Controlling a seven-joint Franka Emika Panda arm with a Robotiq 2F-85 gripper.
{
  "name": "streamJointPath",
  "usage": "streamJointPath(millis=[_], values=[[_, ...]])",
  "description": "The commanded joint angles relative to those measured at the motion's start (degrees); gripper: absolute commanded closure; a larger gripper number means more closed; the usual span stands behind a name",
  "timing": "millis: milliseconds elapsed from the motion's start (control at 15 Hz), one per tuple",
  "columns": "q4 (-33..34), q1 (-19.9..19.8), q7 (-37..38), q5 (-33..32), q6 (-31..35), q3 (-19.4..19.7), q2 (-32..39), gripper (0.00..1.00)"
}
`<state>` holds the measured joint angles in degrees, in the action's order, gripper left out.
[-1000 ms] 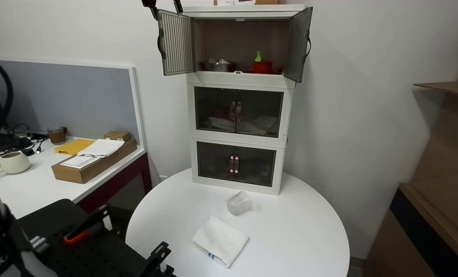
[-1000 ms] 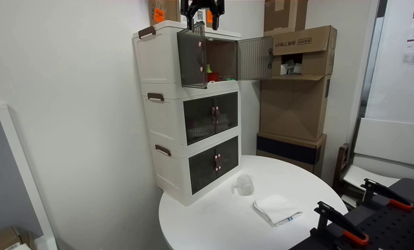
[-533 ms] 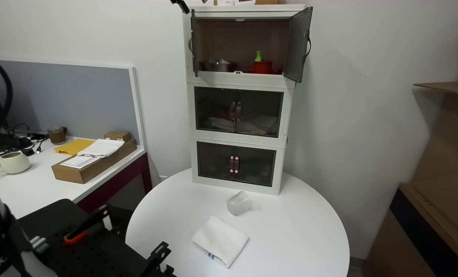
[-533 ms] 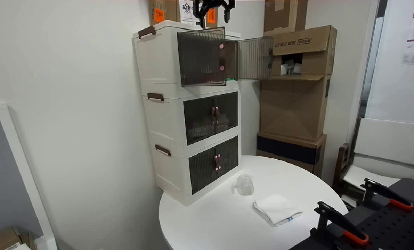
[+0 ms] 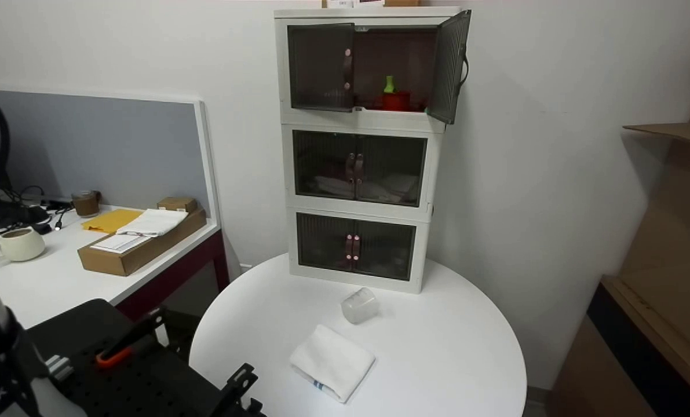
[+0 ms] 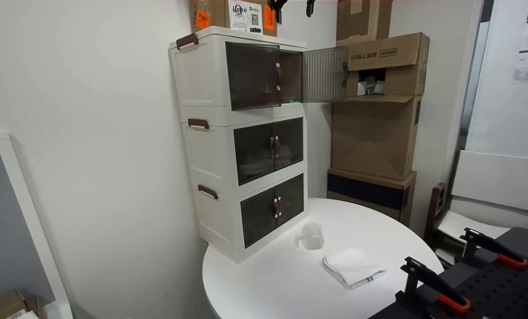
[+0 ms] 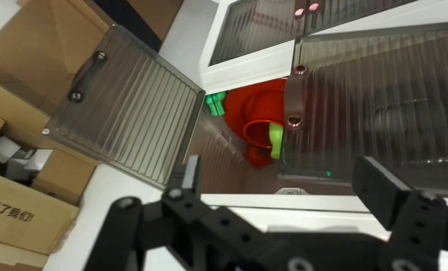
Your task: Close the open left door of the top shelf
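Left door [image 5: 320, 68], top shelf [image 5: 379, 120]: newly swung in from standing open, now covering the left half, seemingly just ajar. Gripper [image 7: 279, 162]: spread wide, nothing held. Closing probably wants only a last push.

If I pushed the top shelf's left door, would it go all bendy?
The left door would probably stay stiff: its panel looks flat and ribbed. It would likely swing shut, since the edge with its handle stands slightly out from the cabinet. It might click, as a small catch-like piece sits near its top corner.
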<state>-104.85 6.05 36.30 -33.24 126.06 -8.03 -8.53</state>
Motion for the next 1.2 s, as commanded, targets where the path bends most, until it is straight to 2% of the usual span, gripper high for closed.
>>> streamJointPath(millis=[0,133,267,733,1133], values=[[-4.39,-0.79,-14.68,10.99,7.81,2.69,-0.61,0.00],[-5.28,-1.09,-22.77,16.51,9.92,3.81,0.78,0.00],[-5.36,-1.88,-27.10,18.24,10.73,4.35,2.73,0.00],[-4.07,-3.33,-29.21,17.22,11.72,4.76,8.57,0.00],[-10.22,-5.06,-36.10,17.02,7.50,6.63,4.07,0.00]])
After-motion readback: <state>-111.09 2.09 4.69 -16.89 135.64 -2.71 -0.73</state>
